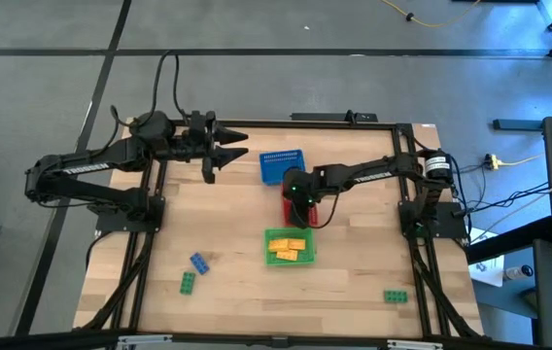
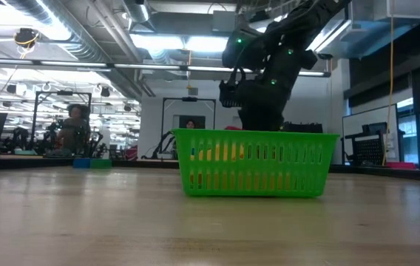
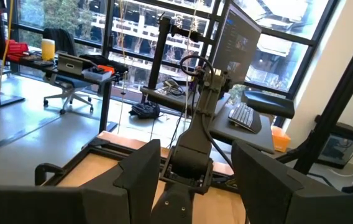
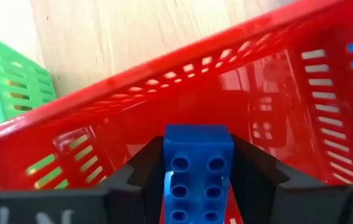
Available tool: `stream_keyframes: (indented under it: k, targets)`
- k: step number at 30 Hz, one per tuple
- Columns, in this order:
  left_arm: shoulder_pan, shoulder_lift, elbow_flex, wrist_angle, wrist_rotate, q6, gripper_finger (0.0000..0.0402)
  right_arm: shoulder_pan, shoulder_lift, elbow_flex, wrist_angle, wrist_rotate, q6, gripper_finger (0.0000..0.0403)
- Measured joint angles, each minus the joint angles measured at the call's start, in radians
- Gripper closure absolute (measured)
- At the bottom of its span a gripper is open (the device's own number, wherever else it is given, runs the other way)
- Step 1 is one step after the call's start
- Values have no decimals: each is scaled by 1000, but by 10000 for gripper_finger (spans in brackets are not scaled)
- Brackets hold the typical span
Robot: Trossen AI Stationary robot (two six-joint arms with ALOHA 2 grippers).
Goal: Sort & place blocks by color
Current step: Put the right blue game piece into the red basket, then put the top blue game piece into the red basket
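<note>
Right gripper (image 4: 196, 186) is clamped on a blue brick (image 4: 196, 174), hanging right over the red basket (image 4: 164, 118), long axis pointing fwd. Left gripper (image 1: 225, 153) open, parked far off.

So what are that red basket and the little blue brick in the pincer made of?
Red basket: likely glossy moulded plastic; its slotted walls show shiny reflections. Blue brick, held in the right pincer: smooth, hard-looking plastic with round moulded holes. Table: pale wood, going by the grain.
</note>
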Motion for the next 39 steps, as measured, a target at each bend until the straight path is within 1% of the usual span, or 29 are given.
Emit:
stream_keyframes:
  k: [3, 9, 16, 21, 27, 31, 33, 36, 39]
  targets:
    - [0, 0, 0, 0, 0, 0, 211, 0, 0, 0, -1, 12, -31, 259]
    - [0, 0, 0, 0, 0, -1, 211, -1, 0, 0, -1, 14, -30, 256]
    - [0, 0, 0, 0, 0, 0, 211, -1, 2, -2, -7, 10, -30, 187]
    - [0, 0, 0, 0, 0, 0, 211, -1, 2, -2, -6, 8, -31, 168]
    - [0, 0, 0, 0, 0, 0, 211, -1, 2, -1, -13, 5, -30, 164]
    - [0, 0, 0, 0, 0, 0, 211, -1, 2, 29, -73, 5, -39, 163]
    - [0, 0, 0, 0, 0, 0, 211, -1, -4, 47, -102, 5, -71, 163]
    - [0, 0, 0, -1, 0, 1, 211, -1, -36, 66, -137, 5, -122, 163]
    - [0, 0, 0, -1, 3, 1, 211, -1, -95, 66, -166, 6, -157, 163]
